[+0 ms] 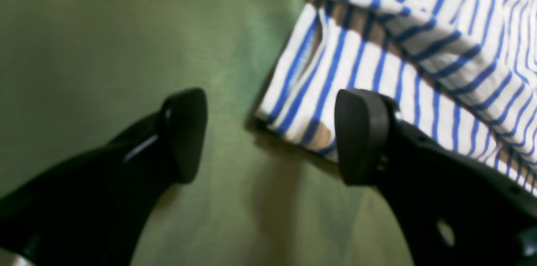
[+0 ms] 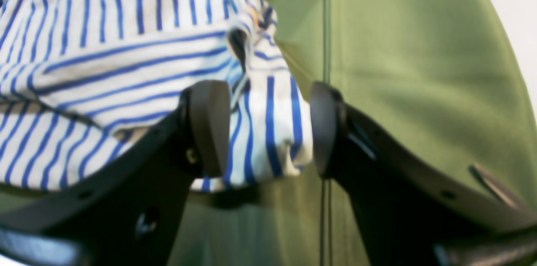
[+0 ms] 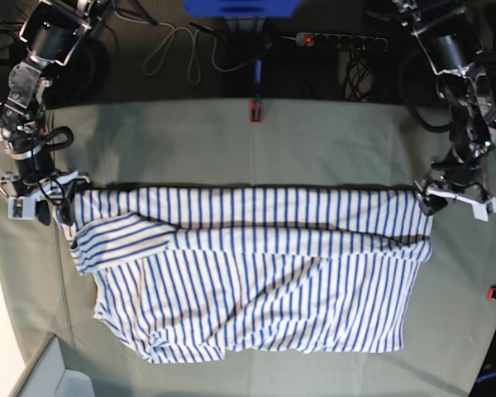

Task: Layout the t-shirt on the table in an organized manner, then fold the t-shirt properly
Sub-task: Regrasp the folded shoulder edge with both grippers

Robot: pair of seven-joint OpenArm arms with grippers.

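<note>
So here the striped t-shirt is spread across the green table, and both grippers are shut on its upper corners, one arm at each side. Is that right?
Not quite. The t-shirt is spread across the table with an arm at each side, but both grippers are open. The left wrist view shows the left gripper gaping by a corner; the right wrist view shows the right gripper open around a bunched corner, with gaps at the pads.

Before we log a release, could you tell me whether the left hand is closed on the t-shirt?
No: in the left wrist view the left hand is open, its fingers apart over the table, with the t-shirt corner lying between them, ungripped.
</note>
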